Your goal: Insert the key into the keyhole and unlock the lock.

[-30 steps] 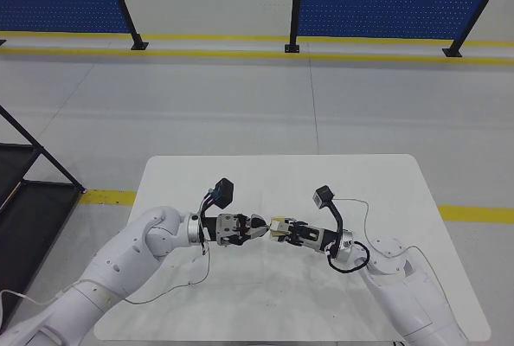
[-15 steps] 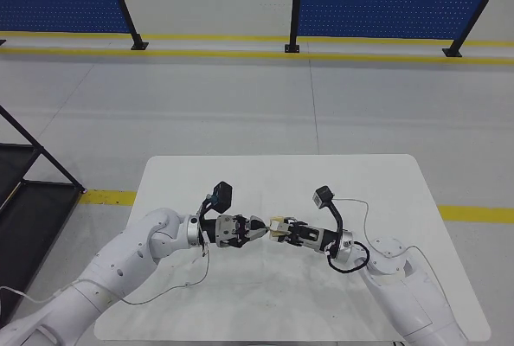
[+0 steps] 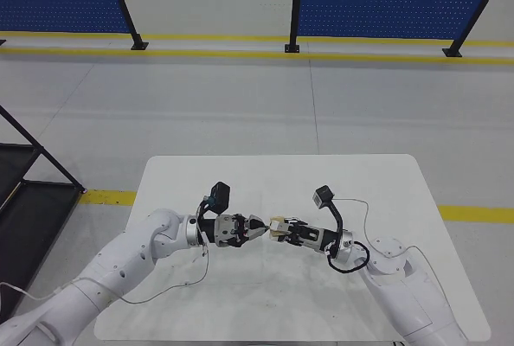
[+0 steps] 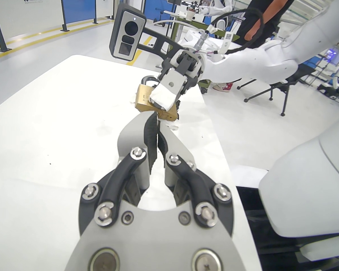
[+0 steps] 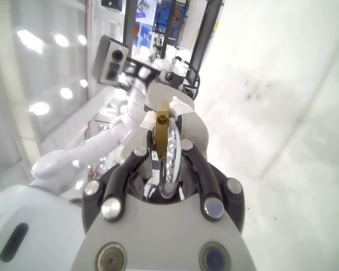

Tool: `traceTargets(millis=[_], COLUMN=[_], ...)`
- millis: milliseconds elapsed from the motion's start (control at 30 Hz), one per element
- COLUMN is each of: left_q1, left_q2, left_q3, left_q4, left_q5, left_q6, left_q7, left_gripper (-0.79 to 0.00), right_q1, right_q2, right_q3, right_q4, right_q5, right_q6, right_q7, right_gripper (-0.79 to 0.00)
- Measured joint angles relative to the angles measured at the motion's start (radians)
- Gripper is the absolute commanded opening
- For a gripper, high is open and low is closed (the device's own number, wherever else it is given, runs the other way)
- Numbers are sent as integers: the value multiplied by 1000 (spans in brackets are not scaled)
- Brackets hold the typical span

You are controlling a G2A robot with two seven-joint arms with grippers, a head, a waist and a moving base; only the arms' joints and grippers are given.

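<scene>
Lock (image 4: 144,100) between fingers of right gripper (image 3: 279,229), over table (image 3: 369,182) centre. Left gripper (image 3: 259,227) just left of lock, tips against its end. Left arm extends left-near, right arm right-near.

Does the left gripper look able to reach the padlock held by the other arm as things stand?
Likely yes: the left gripper points straight at the padlock, which the right gripper holds up facing it, with nothing between them.
</scene>
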Motion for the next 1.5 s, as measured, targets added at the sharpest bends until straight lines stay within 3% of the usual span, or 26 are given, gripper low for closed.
traceTargets(millis=[600,1500], left_q1=[-13,37], left_q2=[-5,-32], left_q3=[9,-62], left_q4=[16,17], left_q5=[92,374], left_q6=[0,9], left_q7=[76,264], left_gripper=[-785,-785], right_q1=[0,0], right_q2=[0,0], right_q3=[0,0], right_q4=[0,0], right_q5=[0,0], right_q6=[0,0], right_q7=[0,0], right_gripper=[-785,-785])
